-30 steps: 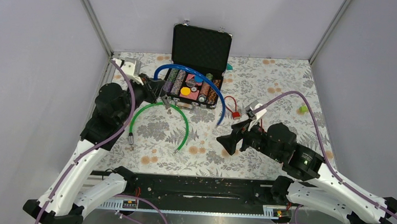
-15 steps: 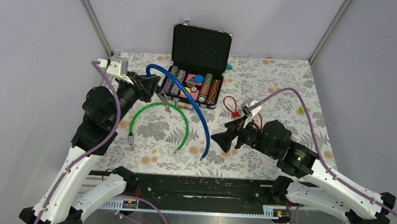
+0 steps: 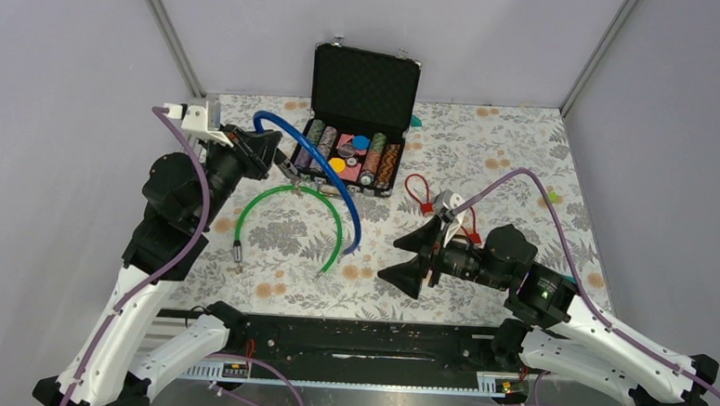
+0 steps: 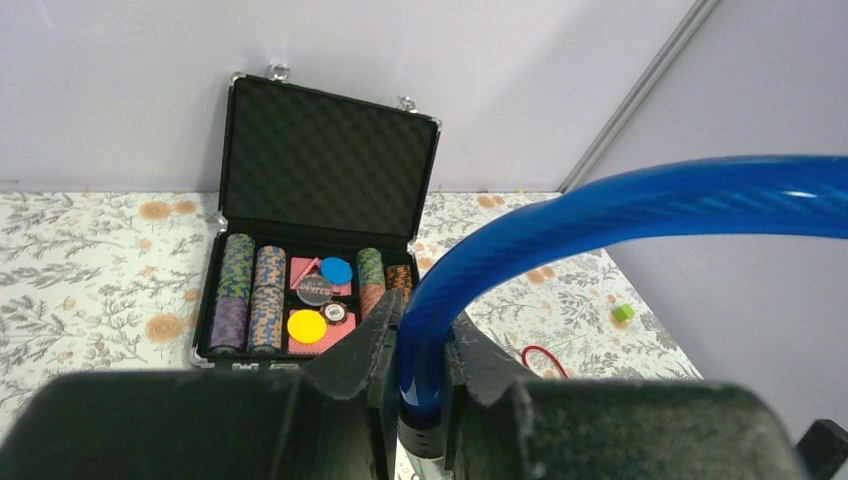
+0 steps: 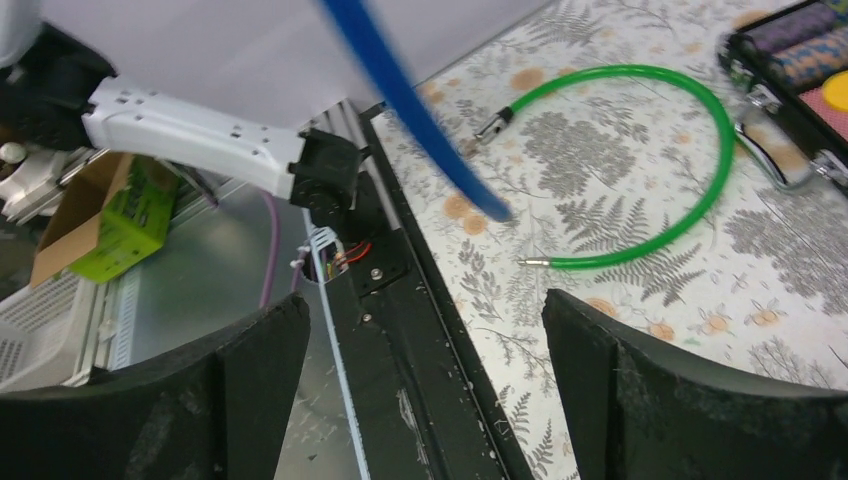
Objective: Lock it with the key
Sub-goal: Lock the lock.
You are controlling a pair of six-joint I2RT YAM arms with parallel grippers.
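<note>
From above, the left pincer (image 3: pixel 263 146) is clamped on one end of the blue cable (image 3: pixel 339 169), raised over the desk (image 3: pixel 508 146) just in front of the open case (image 3: pixel 363 82). The cable loops up beside the wrist, arcs across the case's front edge and drops, its free end hanging near the right side of the green cable (image 3: pixel 339 225). The green cable lies on the desk in an open arch, both ends pointing toward the arms. The right pincer (image 3: pixel 407 255) is spread wide and holds nothing, facing left toward the green cable. A thin red loop (image 3: pixel 418 186) lies on the desk between the case and the right arm. Whether a key hangs on it cannot be made out.

In the left wrist view, the left pincer (image 4: pixel 425 335) squeezes the blue cable (image 4: pixel 620 205) between both fingers. The cable rises from them and sweeps off to the right. Behind it stands the case (image 4: pixel 330 150), its lid upright and rows of chips inside. The red loop (image 4: pixel 545 360) and a small green block (image 4: pixel 623 313) lie further right.

In the right wrist view, the right pincer (image 5: pixel 425 310) gapes, empty. Beyond it, the blue cable (image 5: pixel 420 110) slants down across the frame, blurred, and ends close to the green cable (image 5: pixel 700 190). One corner of the case (image 5: pixel 790 60) shows at the upper right.
</note>
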